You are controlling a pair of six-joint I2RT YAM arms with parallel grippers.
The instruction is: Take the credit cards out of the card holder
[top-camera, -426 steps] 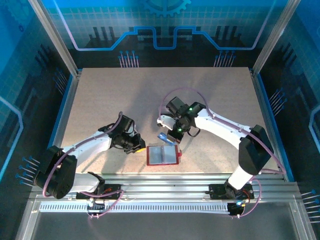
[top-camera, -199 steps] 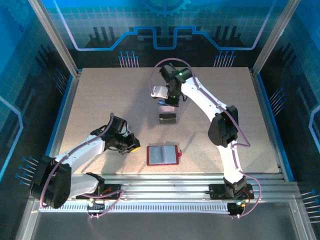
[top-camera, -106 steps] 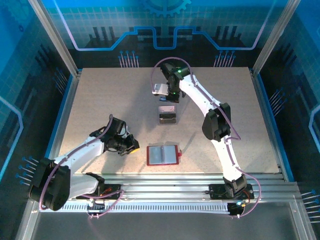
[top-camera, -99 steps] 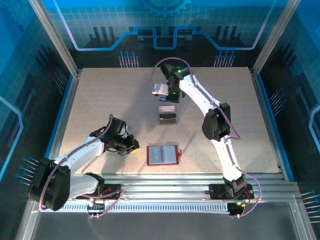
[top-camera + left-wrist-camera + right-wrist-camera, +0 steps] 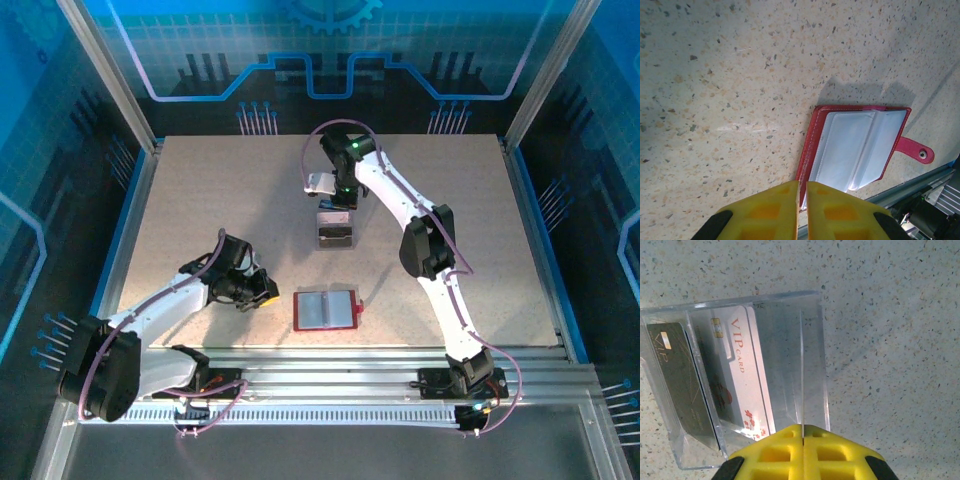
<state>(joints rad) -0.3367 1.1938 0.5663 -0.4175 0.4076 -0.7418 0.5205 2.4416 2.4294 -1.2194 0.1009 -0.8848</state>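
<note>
cards point(image 5: 740, 375) in clear tray point(image 5: 812, 335), holder point(image 5: 855, 147) apart

Right arm point(image 5: 390, 190) outstretched, left arm point(image 5: 170, 302) bent, right jaws closed, left slightly open.

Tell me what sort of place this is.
Probably a robot lab test cell: an aluminium frame with blue circuit-print panels walls in a speckled table, two robot arms are bolted at its near edge, and the props are a red card holder and a clear card box.
</note>
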